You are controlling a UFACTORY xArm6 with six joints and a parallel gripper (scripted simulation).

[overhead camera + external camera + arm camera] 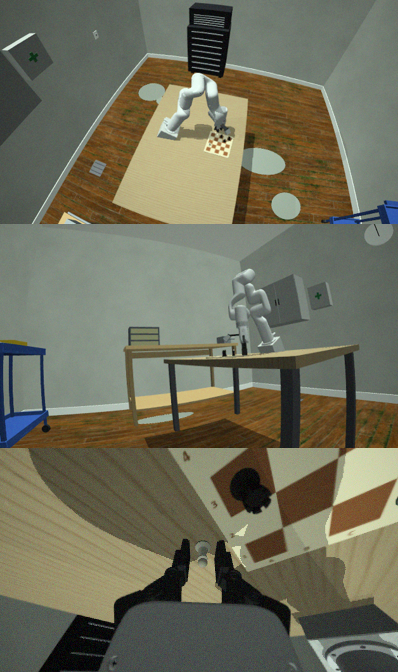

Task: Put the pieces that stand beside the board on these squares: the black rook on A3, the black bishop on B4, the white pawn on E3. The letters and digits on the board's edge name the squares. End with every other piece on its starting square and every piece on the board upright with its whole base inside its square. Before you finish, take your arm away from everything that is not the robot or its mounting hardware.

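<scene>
One smooth white pawn (202, 552) stands upright on the woodgrain desk (75, 563) beside the board (300, 503), between open black jaws.

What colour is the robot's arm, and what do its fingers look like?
The arm is smooth white, built from rounded tube-like segments, on a pale square base. The gripper has a grey rounded body with two thin black fingers. No cables or markings show.

black drawer cabinet (209, 41) | blue cart (22, 352) | wall first-aid box (319, 296)
</scene>
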